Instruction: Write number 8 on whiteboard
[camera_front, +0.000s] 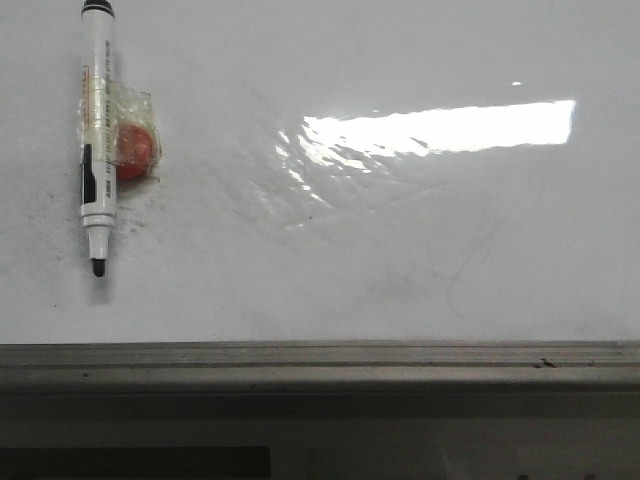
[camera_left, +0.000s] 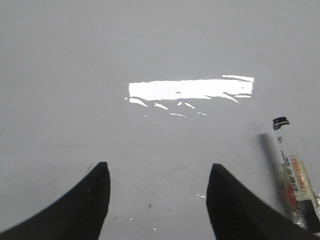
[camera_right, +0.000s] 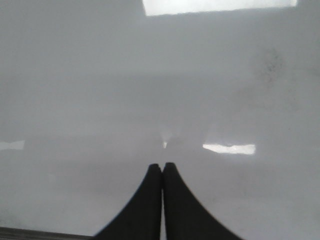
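The whiteboard (camera_front: 400, 250) fills the front view, glossy white with faint grey smudges; no number 8 shows on it. A white marker (camera_front: 97, 140) with a black tip lies on the board at the far left, tip toward the front edge, taped to a red round piece (camera_front: 135, 145). The marker also shows in the left wrist view (camera_left: 292, 175). My left gripper (camera_left: 157, 167) is open and empty above bare board, the marker off to one side of it. My right gripper (camera_right: 163, 165) is shut with nothing between its fingers, over bare board. Neither gripper shows in the front view.
A bright glare patch (camera_front: 440, 130) lies on the board right of centre. The grey metal frame edge (camera_front: 320, 365) runs along the board's front side. A dark smudge (camera_right: 270, 62) marks the board in the right wrist view.
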